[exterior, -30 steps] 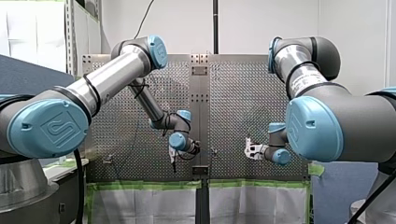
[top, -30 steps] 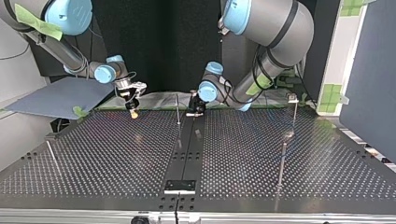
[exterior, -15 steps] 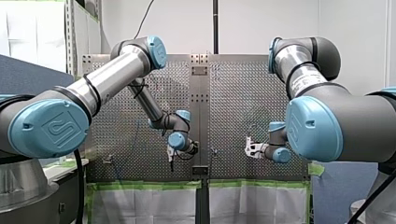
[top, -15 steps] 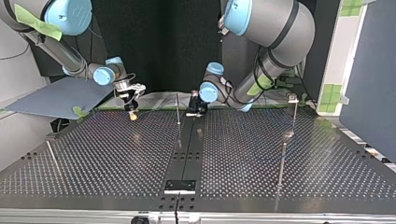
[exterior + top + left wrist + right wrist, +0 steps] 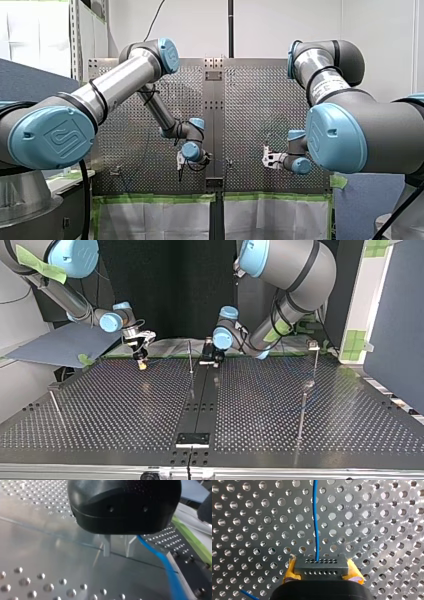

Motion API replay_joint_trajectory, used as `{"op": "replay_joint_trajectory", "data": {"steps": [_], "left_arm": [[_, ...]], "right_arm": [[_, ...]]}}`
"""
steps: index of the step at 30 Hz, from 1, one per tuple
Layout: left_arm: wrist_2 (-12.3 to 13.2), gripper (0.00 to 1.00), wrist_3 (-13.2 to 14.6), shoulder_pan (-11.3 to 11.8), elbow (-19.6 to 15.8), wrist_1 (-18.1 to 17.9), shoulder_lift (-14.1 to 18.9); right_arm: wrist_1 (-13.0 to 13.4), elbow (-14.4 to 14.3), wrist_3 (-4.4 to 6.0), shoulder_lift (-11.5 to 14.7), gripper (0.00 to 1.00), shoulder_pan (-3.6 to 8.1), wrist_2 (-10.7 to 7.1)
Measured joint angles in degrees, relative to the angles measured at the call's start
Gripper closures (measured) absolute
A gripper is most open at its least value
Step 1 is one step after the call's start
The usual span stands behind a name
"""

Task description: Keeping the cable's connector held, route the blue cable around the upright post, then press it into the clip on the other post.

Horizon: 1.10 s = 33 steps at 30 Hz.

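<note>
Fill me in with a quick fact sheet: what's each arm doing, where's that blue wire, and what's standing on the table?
My right arm's jaws: shut on the connector, yellow pads either side
Cable: blue cable leaves the connector, runs ahead over the perforated table
My left arm's jaws: open, metal fingers apart; cable passes beside them, not between
Posts: thin upright post between the two arms' jaws in the top view; others nearer the sides
Routing: cannot tell whether the cable touches any post
</note>
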<state>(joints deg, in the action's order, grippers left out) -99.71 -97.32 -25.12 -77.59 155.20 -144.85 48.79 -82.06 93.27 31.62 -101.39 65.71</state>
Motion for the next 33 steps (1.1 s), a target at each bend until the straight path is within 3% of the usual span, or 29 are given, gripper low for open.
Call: {"op": "replay_joint_trajectory", "data": {"steps": [6,8,9,10,16,26,33], "left_arm": [[1.8,0.47,2.5,-0.4,0.0,0.4,0.0],[2.0,0.20,3.5,-0.4,0.0,0.6,0.0],[2.1,0.20,3.9,-0.5,0.0,0.6,0.0],[2.1,0.02,4.4,-0.5,0.0,0.6,0.1],[1.8,0.02,7.8,-0.8,0.0,2.0,0.2],[1.8,0.02,13.6,-3.1,-0.1,7.5,0.9],[2.8,0.02,13.2,-4.9,-2.6,11.3,3.9]], "right_arm": [[0.0,0.0,0.00,-0.1,1.00,-0.01,-0.02],[0.0,0.0,0.00,-0.1,1.00,0.00,-0.03],[0.0,0.0,0.00,-0.1,1.00,0.00,-0.04],[0.0,0.0,0.00,-0.1,1.00,-0.01,-0.04],[0.0,0.0,0.00,-0.1,1.00,-0.02,-0.03],[-0.3,0.0,0.00,-0.1,1.00,0.12,-0.03],[-0.9,0.0,0.00,-0.2,1.00,0.82,0.04]]}}
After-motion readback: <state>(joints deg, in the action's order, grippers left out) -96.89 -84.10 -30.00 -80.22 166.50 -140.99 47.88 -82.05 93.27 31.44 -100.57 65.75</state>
